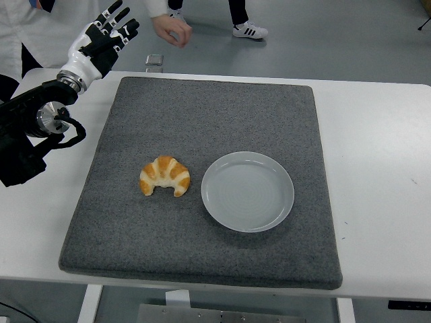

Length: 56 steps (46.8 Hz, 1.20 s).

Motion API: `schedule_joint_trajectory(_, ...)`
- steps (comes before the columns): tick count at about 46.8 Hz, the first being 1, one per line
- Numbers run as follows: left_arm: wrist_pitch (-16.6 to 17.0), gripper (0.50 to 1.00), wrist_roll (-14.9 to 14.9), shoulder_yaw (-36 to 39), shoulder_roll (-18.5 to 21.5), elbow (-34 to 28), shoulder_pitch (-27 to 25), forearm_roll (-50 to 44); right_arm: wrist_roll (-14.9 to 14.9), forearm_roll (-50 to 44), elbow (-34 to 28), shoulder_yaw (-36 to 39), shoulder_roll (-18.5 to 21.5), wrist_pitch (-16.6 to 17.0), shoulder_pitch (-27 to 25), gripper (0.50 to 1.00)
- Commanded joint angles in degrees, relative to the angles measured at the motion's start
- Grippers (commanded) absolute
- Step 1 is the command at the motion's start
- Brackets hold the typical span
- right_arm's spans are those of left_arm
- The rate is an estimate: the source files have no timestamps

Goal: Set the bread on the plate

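A golden croissant [164,176] lies on the grey mat [202,121], left of centre. A round pale plate [248,191] with nothing on it sits just to the croissant's right, a small gap between them. My left hand [108,31] is raised at the far left, above the table's back left corner, fingers spread and holding nothing. It is far from the croissant. My right arm does not show.
The mat covers most of the white table [377,148]. A person stands at the top edge, a hand [172,29] hanging beyond the table's far edge. A small metal object [154,60] lies on the floor behind the table.
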Motion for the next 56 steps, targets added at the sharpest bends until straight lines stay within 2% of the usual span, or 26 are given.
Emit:
schedule_joint_trajectory(1, 0.0, 0.99, 0.0, 0.44, -0.03, 0.0, 0.0, 0.0, -0.07, -0.04, 0.0, 0.0, 0.0, 0.0, 0.01, 0.93)
schedule_joint_trajectory(56, 0.08, 0.99, 0.0, -0.08, -0.03, 0.09, 0.0, 0.0, 0.02, 0.05, 0.0, 0.0, 0.0, 0.0, 0.01, 0.93)
